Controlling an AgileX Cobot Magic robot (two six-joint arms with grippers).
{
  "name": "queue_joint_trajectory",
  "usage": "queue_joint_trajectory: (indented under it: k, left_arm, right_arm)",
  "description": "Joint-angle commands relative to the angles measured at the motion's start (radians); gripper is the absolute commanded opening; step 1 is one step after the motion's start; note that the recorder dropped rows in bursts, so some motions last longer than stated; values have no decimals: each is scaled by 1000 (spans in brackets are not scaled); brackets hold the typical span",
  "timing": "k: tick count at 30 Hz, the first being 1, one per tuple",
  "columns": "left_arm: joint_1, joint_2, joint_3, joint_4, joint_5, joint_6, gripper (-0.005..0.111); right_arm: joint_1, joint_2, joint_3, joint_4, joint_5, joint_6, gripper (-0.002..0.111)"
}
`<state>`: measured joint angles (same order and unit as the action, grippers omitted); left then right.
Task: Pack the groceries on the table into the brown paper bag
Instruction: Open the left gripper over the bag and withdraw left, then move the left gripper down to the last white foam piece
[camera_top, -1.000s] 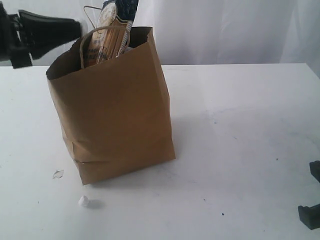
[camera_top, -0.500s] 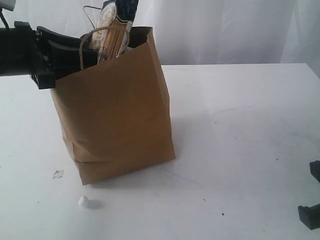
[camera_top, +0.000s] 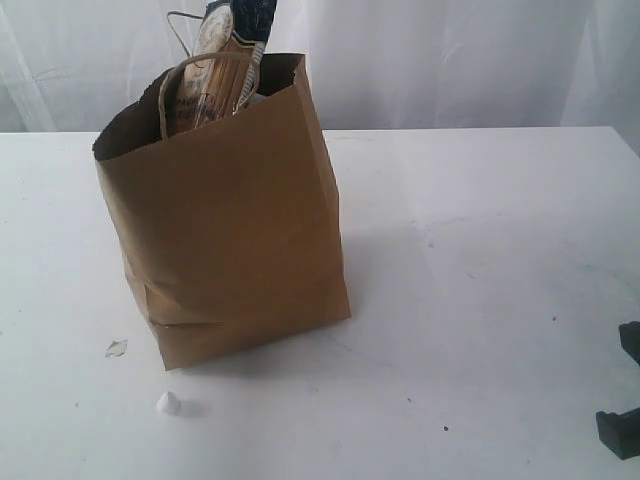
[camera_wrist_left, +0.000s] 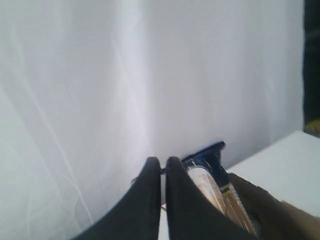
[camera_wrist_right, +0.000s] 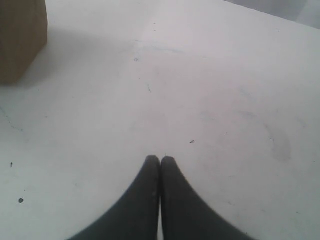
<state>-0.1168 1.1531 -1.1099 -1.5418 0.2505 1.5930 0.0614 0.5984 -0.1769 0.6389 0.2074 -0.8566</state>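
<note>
The brown paper bag (camera_top: 230, 230) stands upright on the white table (camera_top: 480, 250), left of middle. The long spaghetti packet (camera_top: 218, 70) pokes out of its open top; other groceries are hidden. A small white lump (camera_top: 167, 403) lies on the table in front of the bag, with a smaller pale fragment (camera_top: 116, 348) nearby. My left gripper (camera_wrist_left: 160, 162) is shut and empty, raised high and well back from the spaghetti packet (camera_wrist_left: 215, 187) and the bag's rim (camera_wrist_left: 285, 217). My right gripper (camera_wrist_right: 160, 160) is shut and empty, low over bare table (camera_wrist_right: 210, 75), away from the bag's corner (camera_wrist_right: 20, 40).
A white curtain (camera_top: 450, 60) hangs behind the table and fills the left wrist view. A dark part of the right arm (camera_top: 618, 432) shows at the table's near right corner. The left arm is out of the exterior view.
The left arm, which reached in at the bag's upper left edge half a second ago, has pulled back out of the exterior view. The bag and the right arm have not moved.
</note>
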Motion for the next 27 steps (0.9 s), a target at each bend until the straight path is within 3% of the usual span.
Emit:
queue_joint_trajectory:
  k: [1,6,11,14,17,20,24,27]
  left_arm:
    - [-5,-84,-6,-19,-101,-77,0]
    - [-5,-133,-6,-19,-127,-110,0]
    - [-5,-139,-6,-23,-475,-168,0]
    - [-5,-108,-6,-91,-699,57,0]
    - [-5,-72,4,-203,-802,412,0]
    - [-5,-73,73,-203,-757,410,0]
    - [-5,-123,208,-203,-655,272,0]
    - [-5,-139,337,-203,-436,385,0]
  right_arm:
    - [2,4,-7,-4,-6,2,0]
    - [2,4,-7,-4,-6,2,0]
    - [2,4,-7,-4,-6,2,0]
    - [2,4,-7,-4,-6,2,0]
    - [2,4,-7,-4,-6,2,0]
    - [2,4,-7,-4,-6,2,0]
    - [2,4,-7,-4,-6,2,0]
    - [2,4,-7,-4,-6,2,0]
